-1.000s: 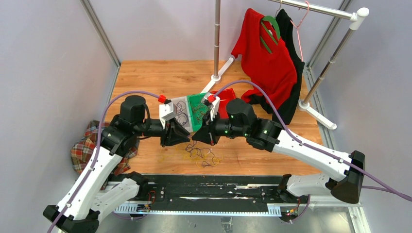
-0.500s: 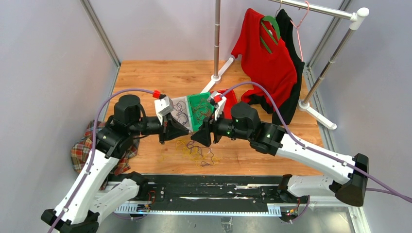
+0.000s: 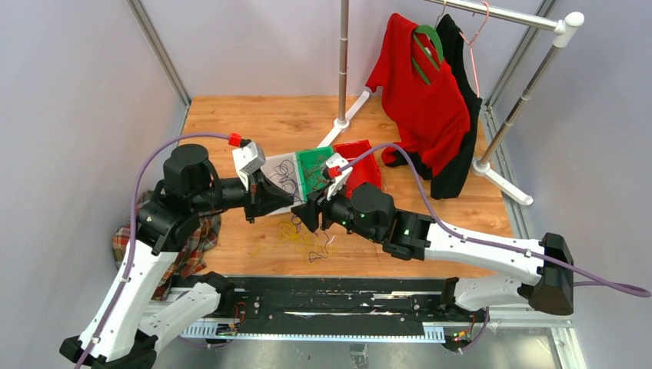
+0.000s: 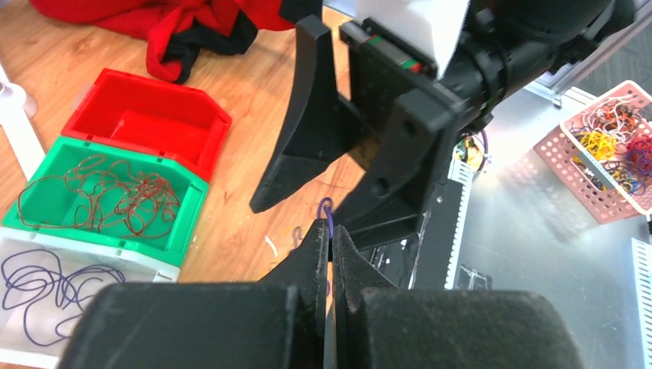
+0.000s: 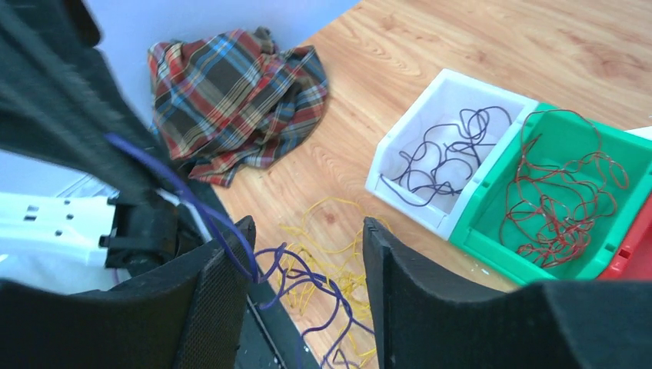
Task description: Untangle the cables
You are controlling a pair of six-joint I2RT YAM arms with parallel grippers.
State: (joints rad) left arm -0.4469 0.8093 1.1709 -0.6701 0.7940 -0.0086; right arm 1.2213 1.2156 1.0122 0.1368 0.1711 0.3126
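Note:
A loose tangle of yellow and purple cables lies on the wooden table near its front edge. My left gripper is shut on one purple cable and holds it lifted above the pile. That purple cable runs down across the inner face of one finger of my right gripper into the yellow cables. The right gripper is open, facing the left one, with the pile below its gap. Sorted strands lie in a white bin (purple) and a green bin (red-brown).
An empty red bin stands beside the green one. A plaid cloth lies at the table's left edge. A clothes rack with a red shirt stands at the back right. A pink basket of cables sits off the table.
The left gripper shut on a purple cable and moved upward. The right gripper opened, let go and shifted a little at about the same height.

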